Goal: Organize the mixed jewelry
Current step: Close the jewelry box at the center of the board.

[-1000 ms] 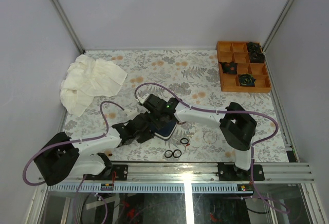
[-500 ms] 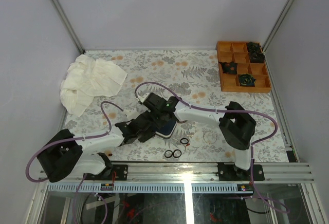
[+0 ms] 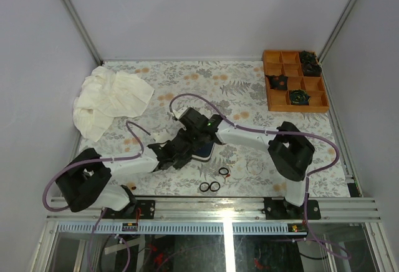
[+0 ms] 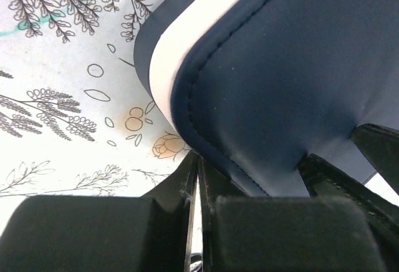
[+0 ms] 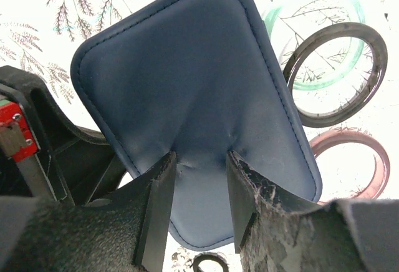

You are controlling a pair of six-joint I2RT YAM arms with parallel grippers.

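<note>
Evidently, right gripper (image 5: 199, 160) clamped the navy case (image 5: 187, 78); left gripper (image 4: 198, 181) sat closed, empty, at its 9 o'clock. Bracing there, lifting slowly, was advisable.

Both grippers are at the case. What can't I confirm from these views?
- Left gripper: shut, but whether its tips, in plain view at the case's edge, press on it can't be seen.
- Case interior: hidden. Both wrist views show only its blue shell, and in the top view it sits mostly under the right gripper.
- Dark items in the orange tray: too small in the top view to identify.
</note>
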